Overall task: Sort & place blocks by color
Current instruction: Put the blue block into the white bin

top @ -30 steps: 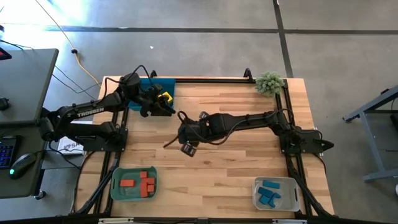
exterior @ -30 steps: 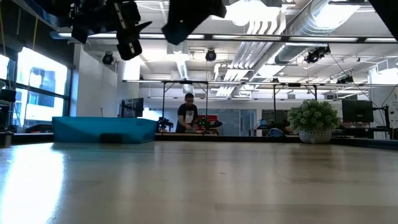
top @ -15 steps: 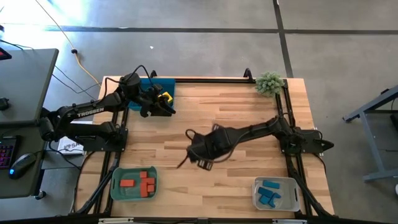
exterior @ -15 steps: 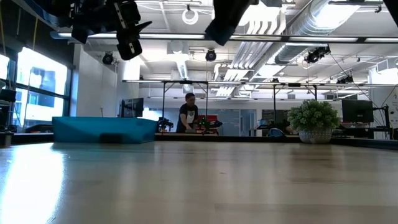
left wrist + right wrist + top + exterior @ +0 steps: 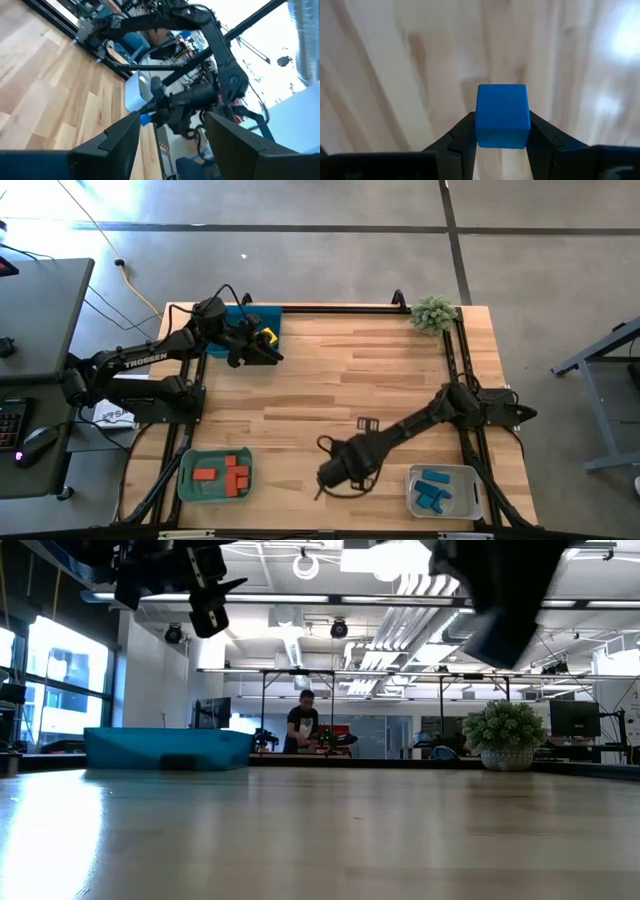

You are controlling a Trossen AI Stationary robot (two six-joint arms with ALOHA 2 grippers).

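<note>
Carrying the blue block to the grey tray [image 5: 445, 491] at the near right is the step in hand, as I judge it; done well, the right gripper [image 5: 333, 475] would travel level to the right, stop above a bare patch of the tray and lower before letting go, so the cube neither bounces nor lands on its fellows. From above, that gripper hangs near the table's front edge, between the two near trays. The grey tray holds several blue blocks [image 5: 434, 489]; the green tray [image 5: 215, 475] at the near left holds red-orange blocks [image 5: 225, 473]; the teal tray [image 5: 262, 321] at the far left shows one yellow block [image 5: 266, 336], the left gripper [image 5: 250, 347] over it. The left wrist picture shows its fingers [image 5: 120, 137] spread apart, empty. The right wrist picture shows the blue block [image 5: 502, 116] clamped squarely between both fingers [image 5: 460, 137] above bare wood.
</note>
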